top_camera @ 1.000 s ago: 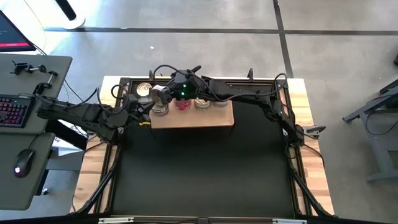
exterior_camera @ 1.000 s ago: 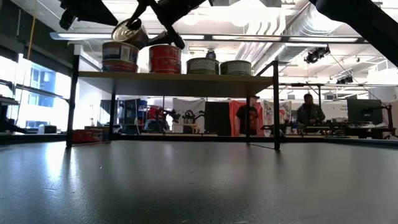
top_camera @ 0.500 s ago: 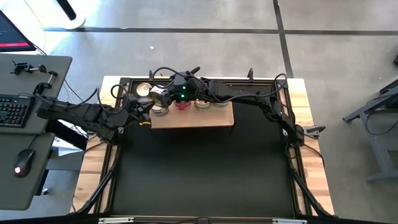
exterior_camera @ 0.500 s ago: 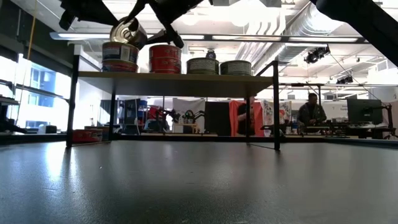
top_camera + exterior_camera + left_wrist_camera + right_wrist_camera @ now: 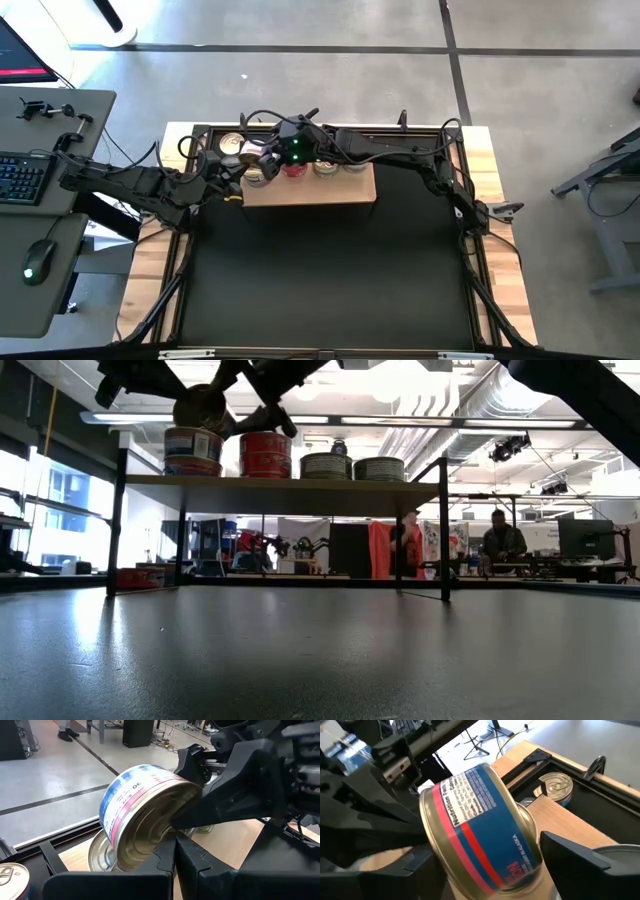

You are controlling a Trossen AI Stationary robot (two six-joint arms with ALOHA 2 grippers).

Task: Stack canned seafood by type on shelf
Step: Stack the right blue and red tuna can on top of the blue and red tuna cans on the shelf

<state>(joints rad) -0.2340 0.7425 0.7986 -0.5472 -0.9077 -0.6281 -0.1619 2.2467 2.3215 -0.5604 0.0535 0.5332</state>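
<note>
The shelf [image 5: 320, 192] is a light-brown wooden block on thin legs [image 5: 280, 482]. A row of tins stands along its far edge: a two-high stack [image 5: 193, 450], a two-high stack of red tins [image 5: 265, 455] and two dark ones [image 5: 327, 466] [image 5: 380, 468]. My right gripper [image 5: 262, 157] [image 5: 490, 857] is shut on a tilted tin with a blue and red label [image 5: 480, 835] above that left-hand stack. My left gripper [image 5: 238, 172] [image 5: 175, 855] is shut, just before the tin's gold end face [image 5: 150, 830]. My right gripper pinches the blue-labelled tin between its two fingers [image 5: 420, 865] [image 5: 570, 852], one on the gold end face [image 5: 187, 812], the other behind the opposite end. It reaches in level from the table's right. The tin is tipped, low rim [image 5: 117, 865] by the lid beneath. My left gripper's shut tips stand at the tin's gold end face; whether they touch it I cannot tell.
More tins with ring-pull lids sit on the table behind the shelf [image 5: 232, 143] [image 5: 555, 785] [image 5: 12, 875]. The black mat [image 5: 330, 270] stretches from the shelf to the near edge. A desk with keyboard and mouse stands left of the table. People stand in the room beyond.
The right gripper has turned the held tin over the left-hand stack: its shiny lid, earlier facing the low camera, now shows darker and rounder, and the tin sits slightly higher. The left arm has kept still.
</note>
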